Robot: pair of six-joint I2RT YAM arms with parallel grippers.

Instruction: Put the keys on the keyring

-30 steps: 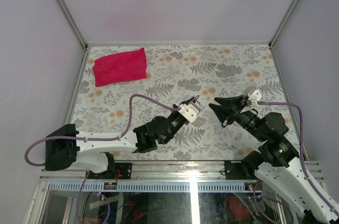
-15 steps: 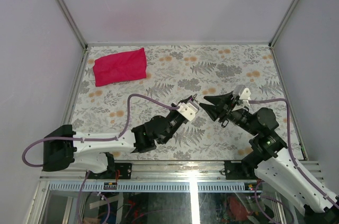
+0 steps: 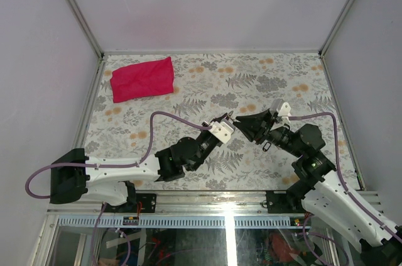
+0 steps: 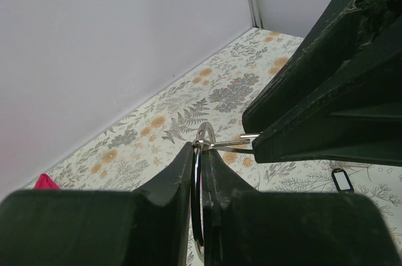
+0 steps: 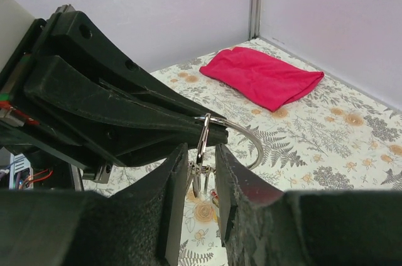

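My left gripper [image 4: 198, 148] is shut on the keyring [image 4: 198, 197], a large shiny silver ring held edge-on between its fingers above the table. A smaller silver ring [image 5: 203, 135] hangs on the large ring's arc [image 5: 250, 141], with several tiny keys [image 5: 202, 181] dangling below it, one with a red bit. My right gripper [image 5: 201, 153] is narrowly open and straddles the small ring, with a gap showing on both sides. In the top view the left gripper [image 3: 228, 121] and the right gripper [image 3: 242, 122] meet tip to tip at mid table.
A red cloth [image 3: 142, 78] lies at the far left corner and also shows in the right wrist view [image 5: 264, 76]. A small black key tag [image 4: 341, 180] lies on the floral tabletop [image 3: 270, 77]. White walls enclose the table on three sides.
My right gripper has moved left until its tips reach the left gripper's tips and the ring. The left arm has shifted only slightly.
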